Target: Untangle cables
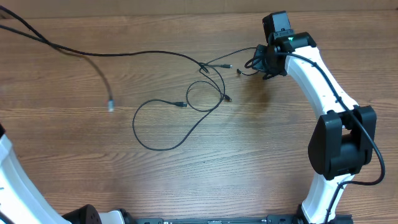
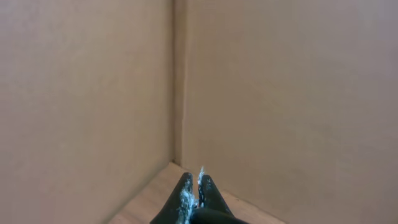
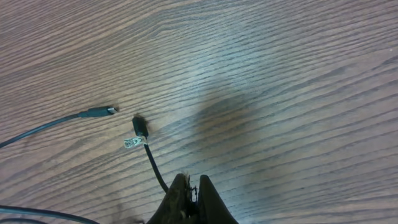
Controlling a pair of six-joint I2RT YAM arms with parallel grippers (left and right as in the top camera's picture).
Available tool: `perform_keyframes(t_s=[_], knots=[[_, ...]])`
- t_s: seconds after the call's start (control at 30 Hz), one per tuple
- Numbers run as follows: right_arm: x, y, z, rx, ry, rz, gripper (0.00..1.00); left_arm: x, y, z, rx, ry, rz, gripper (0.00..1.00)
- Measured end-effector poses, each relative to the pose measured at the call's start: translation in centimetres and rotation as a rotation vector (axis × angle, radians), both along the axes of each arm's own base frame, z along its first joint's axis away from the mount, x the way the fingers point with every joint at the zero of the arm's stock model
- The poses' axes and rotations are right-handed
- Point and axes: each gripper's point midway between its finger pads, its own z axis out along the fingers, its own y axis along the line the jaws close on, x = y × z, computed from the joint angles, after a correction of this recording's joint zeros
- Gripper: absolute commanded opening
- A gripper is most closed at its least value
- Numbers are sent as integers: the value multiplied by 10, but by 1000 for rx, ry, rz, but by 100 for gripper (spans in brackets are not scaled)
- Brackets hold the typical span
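Several thin black cables (image 1: pixel 186 102) lie in loose loops across the middle of the wooden table, crossing near a small knot (image 1: pixel 204 68). One long strand (image 1: pixel 124 54) runs off to the far left. My right gripper (image 1: pixel 268 62) is at the far right end of the tangle, shut on a small bunch of cable (image 1: pixel 255 61). In the right wrist view the shut fingers (image 3: pixel 191 184) have a cable (image 3: pixel 155 165) leading from them to a tagged plug (image 3: pixel 139 127). Another plug (image 3: pixel 102 112) lies beside it. My left gripper (image 2: pixel 194 186) is shut on a black cable, facing cardboard walls.
A loose strand ends in a silver plug (image 1: pixel 111 106) at the left. The white left arm (image 1: pixel 15 180) is at the bottom left corner. The right arm's base (image 1: pixel 342 146) stands at the right. Brown cardboard walls (image 2: pixel 280 93) fill the left wrist view.
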Motion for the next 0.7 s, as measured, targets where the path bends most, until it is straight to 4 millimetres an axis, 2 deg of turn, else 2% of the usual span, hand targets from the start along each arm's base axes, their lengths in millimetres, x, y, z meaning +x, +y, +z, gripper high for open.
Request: perform_keyframes(t_s=[0.1, 0.2, 0.33, 0.47, 0.7], knots=[[0, 0, 0, 0, 0, 0, 4, -5, 17, -6, -35, 3, 41, 4], [-1, 0, -1, -1, 6, 1, 4, -9, 24, -10, -47, 8, 63, 4], [-5, -1, -2, -4, 23, 0, 4, -2, 32, -22, -62, 28, 78, 4], [-6, -1, -2, -5, 25, 0, 4, 6, 51, -50, -93, 88, 113, 4], [-6, -1, -3, -5, 28, 0, 4, 18, 83, -112, -196, 202, 177, 4]])
